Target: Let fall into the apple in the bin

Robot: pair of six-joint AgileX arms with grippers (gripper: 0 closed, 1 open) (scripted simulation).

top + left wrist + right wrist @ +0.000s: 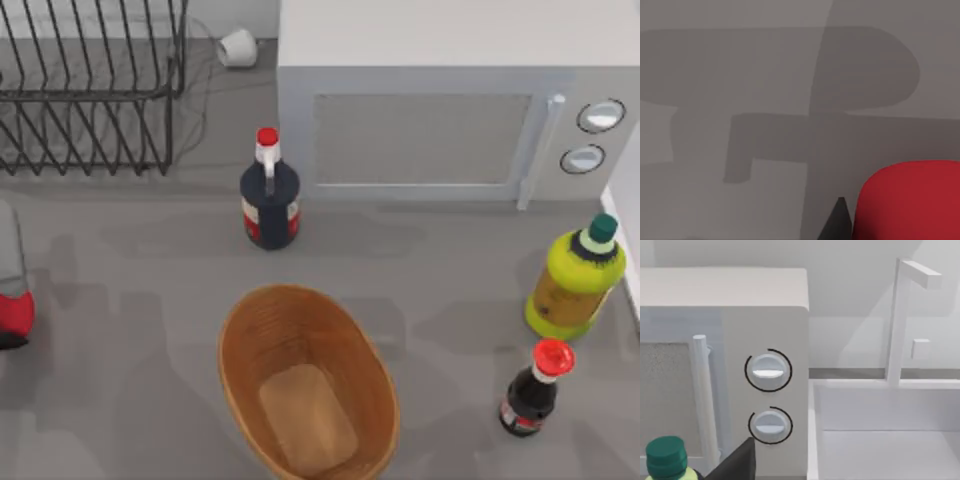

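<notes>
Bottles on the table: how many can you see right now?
3. A dark bottle with a red cap stands beyond the bin, near the microwave. A yellow-green bottle stands at the table's right. A small dark bottle stands just in front of it.

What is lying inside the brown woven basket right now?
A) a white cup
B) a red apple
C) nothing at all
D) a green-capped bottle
C: the basket shows just its bare lighter bottom, while the apple is far off at the left, held in the left hand as its wrist view shows.
</notes>
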